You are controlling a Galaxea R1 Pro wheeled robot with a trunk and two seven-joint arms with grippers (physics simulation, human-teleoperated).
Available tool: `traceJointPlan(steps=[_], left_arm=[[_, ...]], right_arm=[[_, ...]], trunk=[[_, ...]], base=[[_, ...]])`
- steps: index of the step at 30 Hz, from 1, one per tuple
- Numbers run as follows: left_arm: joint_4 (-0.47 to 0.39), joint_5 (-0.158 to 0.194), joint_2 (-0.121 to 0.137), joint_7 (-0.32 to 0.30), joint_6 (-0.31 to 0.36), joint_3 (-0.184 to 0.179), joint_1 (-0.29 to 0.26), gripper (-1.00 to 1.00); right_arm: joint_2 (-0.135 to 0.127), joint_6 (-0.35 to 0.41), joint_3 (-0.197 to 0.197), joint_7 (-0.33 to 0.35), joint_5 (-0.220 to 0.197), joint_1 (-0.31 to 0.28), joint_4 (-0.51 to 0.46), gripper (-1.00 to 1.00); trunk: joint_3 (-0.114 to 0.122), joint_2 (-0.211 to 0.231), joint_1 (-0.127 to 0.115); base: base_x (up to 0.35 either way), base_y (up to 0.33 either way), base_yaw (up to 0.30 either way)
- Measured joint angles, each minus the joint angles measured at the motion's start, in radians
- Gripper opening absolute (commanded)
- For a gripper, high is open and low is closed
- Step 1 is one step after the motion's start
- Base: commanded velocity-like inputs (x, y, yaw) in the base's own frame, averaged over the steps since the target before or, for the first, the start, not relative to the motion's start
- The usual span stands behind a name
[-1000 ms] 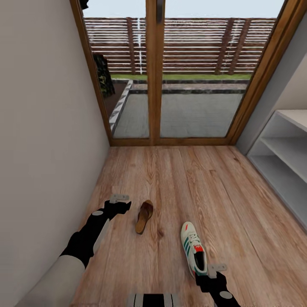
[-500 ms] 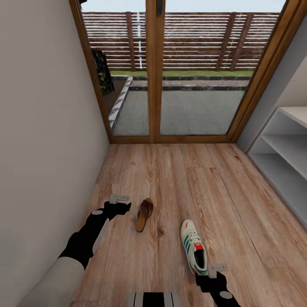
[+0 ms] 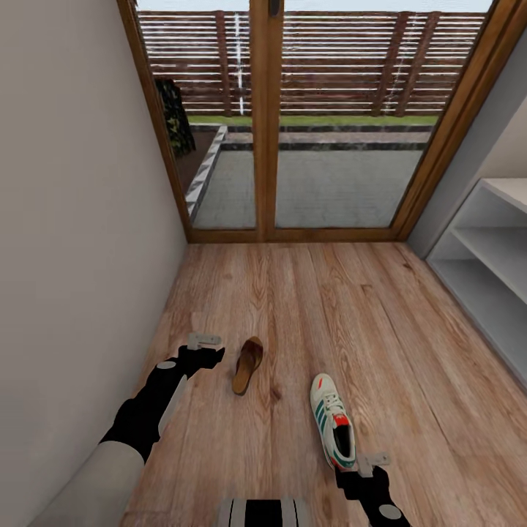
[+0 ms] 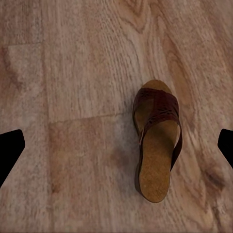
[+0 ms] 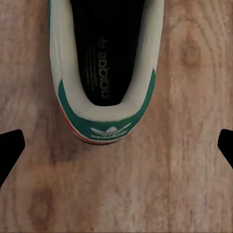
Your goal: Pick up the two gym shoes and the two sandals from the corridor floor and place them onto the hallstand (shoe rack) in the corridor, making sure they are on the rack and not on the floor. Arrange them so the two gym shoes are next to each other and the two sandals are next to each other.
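Note:
One brown sandal (image 3: 248, 364) lies on the wood-plank corridor floor (image 3: 351, 307), with my left gripper (image 3: 208, 356) open just to its left and apart from it. The left wrist view has that sandal (image 4: 156, 141) lying off-centre between the spread fingertips (image 4: 9, 148). One cream-white gym shoe (image 3: 332, 421) with green stripes lies nearer me on the floor. My right gripper (image 3: 357, 479) hangs open just behind its heel. In the right wrist view the shoe's green heel (image 5: 104, 124) sits ahead of the wide-open fingertips (image 5: 224, 145). The pale-grey hallstand (image 3: 489, 252) stands at the right.
A beige wall (image 3: 73, 219) runs close along my left arm. A wood-framed glass door (image 3: 265, 132) closes the far end of the corridor, with a patio and fence beyond. Bare planks stretch between the shoes and the hallstand.
The whole picture has slid slightly upward, so the camera moved. Sandal, gym shoe and both open grippers keep about the same places relative to one another.

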Motion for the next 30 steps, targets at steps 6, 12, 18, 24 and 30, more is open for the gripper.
traceJointPlan(steps=[6,12,18,24,30], left_arm=[[0.001,0.0,0.0,-0.001,0.0,0.0,0.001,1.0],[0.001,0.0,0.0,-0.003,0.0,0.0,0.0,1.0],[0.002,0.0,0.0,-0.003,0.0,0.0,-0.001,1.0],[0.003,0.0,0.0,-0.003,0.0,0.0,0.0,1.0],[0.006,0.0,0.0,-0.003,0.0,0.0,0.0,1.0]], right_arm=[[-0.002,-0.181,0.0,0.002,0.001,0.0,0.093,1.0],[-0.003,-0.225,0.0,0.003,0.001,0.0,0.109,1.0],[-0.003,-0.234,0.0,0.002,0.001,0.0,0.112,1.0],[-0.003,-0.236,-0.001,0.0,0.001,0.0,0.113,1.0],[-0.003,-0.236,-0.001,0.0,0.0,0.0,0.113,1.0]], trunk=[[0.0,0.0,0.0],[-0.001,0.0,0.0],[-0.001,0.0,0.0],[-0.001,0.0,0.0],[-0.001,0.0,0.0]], base=[[0.0,0.0,0.0],[0.109,0.0,0.0],[0.187,0.0,0.0],[0.042,0.0,0.0],[0.055,0.0,0.0]])
